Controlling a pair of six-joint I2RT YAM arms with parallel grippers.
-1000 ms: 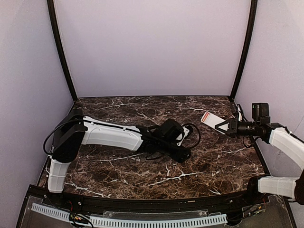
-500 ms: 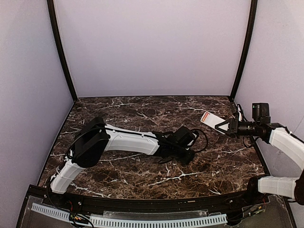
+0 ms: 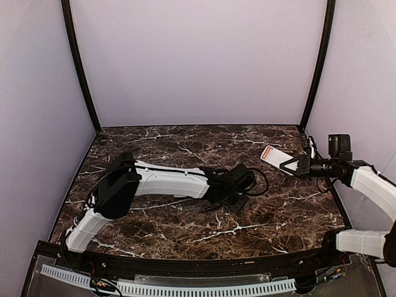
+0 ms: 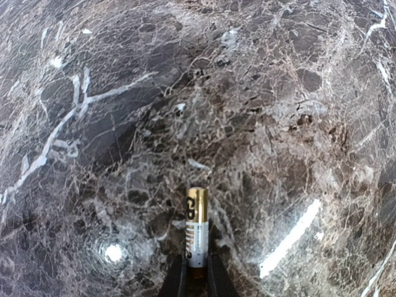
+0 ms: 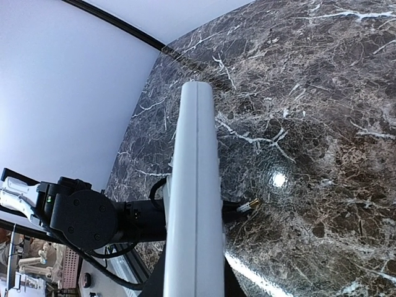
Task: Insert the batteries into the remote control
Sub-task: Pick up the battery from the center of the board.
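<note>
L: my left fingers (image 4: 176,281) pinched shut on the near end of the battery (image 4: 197,232), which points ahead over the surface (image 4: 93,154), perhaps touching it | left arm stretched low toward the middle | R: my right fingers (image 3: 293,165) clamped on the remote control (image 3: 276,157), raised at the far right

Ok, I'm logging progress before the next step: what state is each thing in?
remote control: held in the air.
battery: one end pinched, not yet in the remote control.
left gripper: shut on the battery.
right gripper: shut on the remote control.
</note>
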